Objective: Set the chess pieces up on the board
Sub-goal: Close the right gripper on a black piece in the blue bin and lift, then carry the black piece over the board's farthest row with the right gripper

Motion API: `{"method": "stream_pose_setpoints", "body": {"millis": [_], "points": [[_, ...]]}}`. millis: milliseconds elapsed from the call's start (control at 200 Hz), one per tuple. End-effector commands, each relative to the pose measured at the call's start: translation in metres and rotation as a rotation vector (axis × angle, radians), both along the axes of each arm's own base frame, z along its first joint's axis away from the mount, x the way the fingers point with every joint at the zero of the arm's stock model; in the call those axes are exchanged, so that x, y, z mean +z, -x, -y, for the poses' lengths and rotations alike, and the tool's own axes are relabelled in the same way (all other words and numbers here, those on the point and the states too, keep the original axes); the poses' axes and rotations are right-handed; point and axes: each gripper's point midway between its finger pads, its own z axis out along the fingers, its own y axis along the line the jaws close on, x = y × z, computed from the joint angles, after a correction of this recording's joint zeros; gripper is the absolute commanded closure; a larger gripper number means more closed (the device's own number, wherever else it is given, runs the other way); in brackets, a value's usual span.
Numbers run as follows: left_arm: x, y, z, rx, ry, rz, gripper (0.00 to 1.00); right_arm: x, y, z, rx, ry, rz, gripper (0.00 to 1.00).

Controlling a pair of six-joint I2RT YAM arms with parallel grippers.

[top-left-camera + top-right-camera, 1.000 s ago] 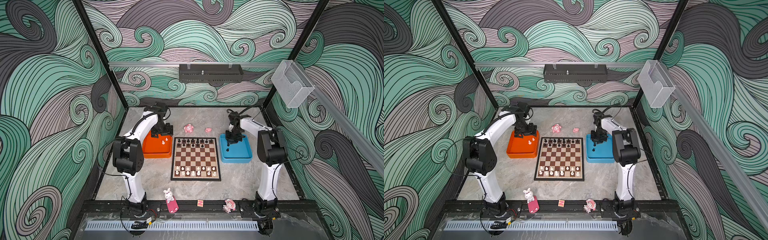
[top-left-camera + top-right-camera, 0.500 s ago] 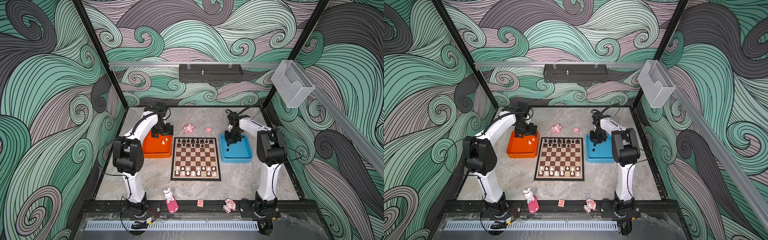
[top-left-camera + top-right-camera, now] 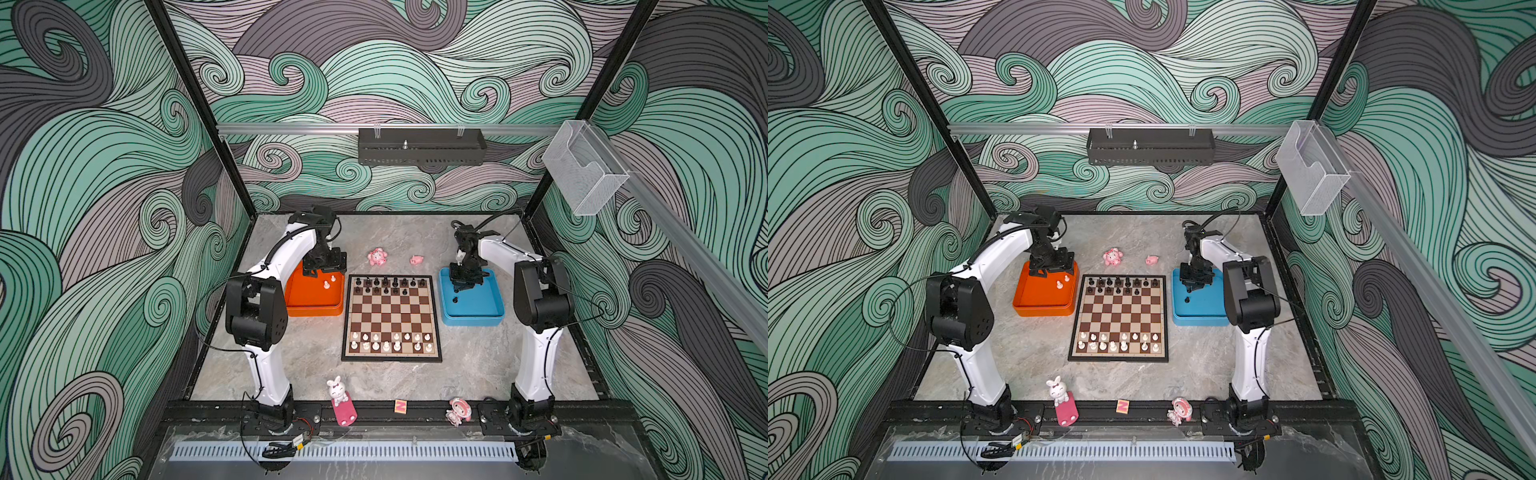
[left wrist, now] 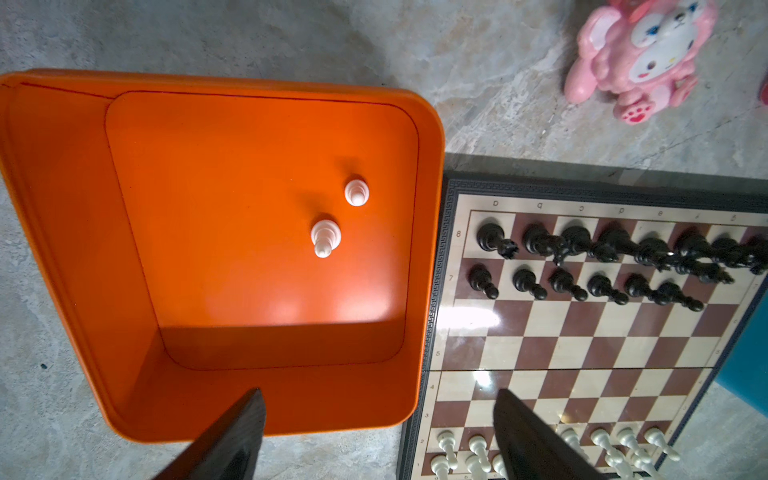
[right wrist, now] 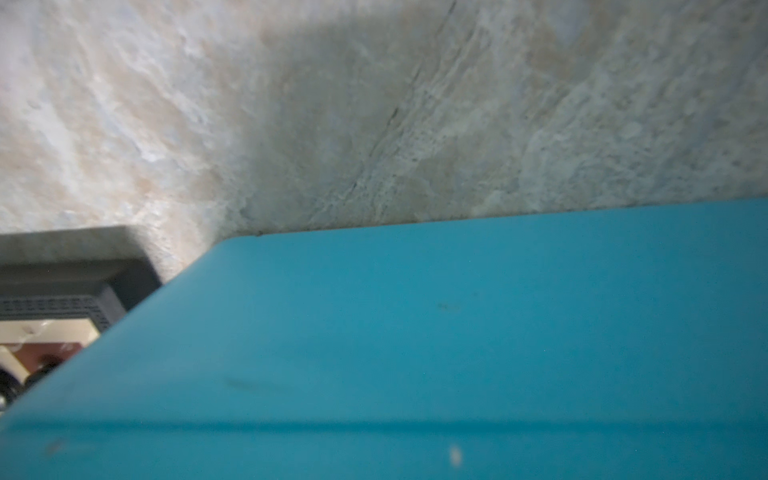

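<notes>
— Where is the left pincer (image 4: 379,392)?

— It hangs over the orange tray (image 4: 62,216). Its two dark fingers (image 4: 245,424) are well apart, and nothing is between them. Inside this tray two loose white pieces (image 4: 325,237) stand upright, near the wall that is beside the board (image 4: 582,336).

— And the right pincer (image 3: 465,284)?

— It is low inside the blue tray (image 3: 473,318), at the far side. I cannot tell if it is together or apart, because in both top views the tips are hidden. One lone black piece (image 3: 455,299) stands on the tray floor near it.

— How do the pieces on the board look?

— They are small turned figures, each narrower than a square. The black pieces (image 3: 390,284) stand on the two far rows and the white pieces (image 3: 390,340) on the two near rows, with a few gaps. The board lies flat on the counter (image 3: 307,365) between the two trays. It has brown and cream squares, a cream border and a thin black frame.

— Do the views differ?

— Yes. The left wrist view shows letters and numbers on the border. It shows also free squares in the second black row, toward the blue tray, and a pink toy (image 4: 640,54) beyond the board. The top views show the whole board, but very small. The right wrist view gives only blurred blue wall, counter and one board corner.
</notes>
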Motion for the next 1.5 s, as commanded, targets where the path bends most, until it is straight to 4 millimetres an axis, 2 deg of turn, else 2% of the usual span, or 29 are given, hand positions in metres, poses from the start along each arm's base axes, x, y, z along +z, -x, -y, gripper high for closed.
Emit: {"method": "stream_pose_setpoints", "body": {"millis": [0, 350, 726, 821, 1026, 1236, 1351, 1496], "points": [[0.003, 0.002, -0.002, -0.001, 0.006, 0.003, 0.12, 0.004, 0.009, 0.0, -0.002, 0.009, -0.015, 0.85], [0.004, 0.003, -0.003, -0.002, 0.002, 0.007, 0.11, 0.039, 0.009, -0.01, 0.043, 0.013, 0.039, 0.92], [0.006, 0.004, -0.004, -0.001, -0.002, 0.012, 0.12, 0.085, 0.01, -0.042, 0.127, -0.009, 0.128, 0.94], [0.006, 0.004, -0.004, 0.0, -0.001, 0.012, 0.11, 0.085, 0.009, -0.044, 0.131, -0.006, 0.129, 0.91], [0.008, 0.004, -0.005, -0.002, -0.002, 0.016, 0.11, 0.074, 0.01, -0.037, 0.125, 0.008, 0.1, 0.91], [0.008, 0.004, -0.005, 0.0, -0.004, 0.017, 0.11, 0.076, 0.008, -0.037, 0.127, 0.001, 0.103, 0.92], [0.007, 0.004, -0.005, 0.0, -0.004, 0.014, 0.12, 0.083, 0.007, -0.047, 0.142, -0.02, 0.109, 0.91], [0.006, 0.003, -0.005, 0.0, -0.002, 0.015, 0.11, 0.087, 0.009, -0.075, 0.205, -0.036, 0.113, 0.91]]}}
